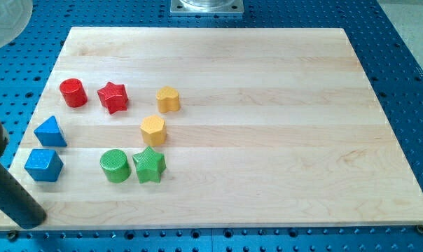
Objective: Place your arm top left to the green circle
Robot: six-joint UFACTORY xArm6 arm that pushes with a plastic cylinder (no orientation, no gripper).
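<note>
The green circle sits on the wooden board at the lower left, just left of the green star. My dark rod comes in from the view's left edge, and my tip is at the board's bottom left corner. That is well to the left of and below the green circle, and below the blue cube.
A blue triangle lies above the blue cube. A red circle, a red star and a yellow heart form a row higher up. A yellow hexagon lies above the green star. A metal mount is at the top edge.
</note>
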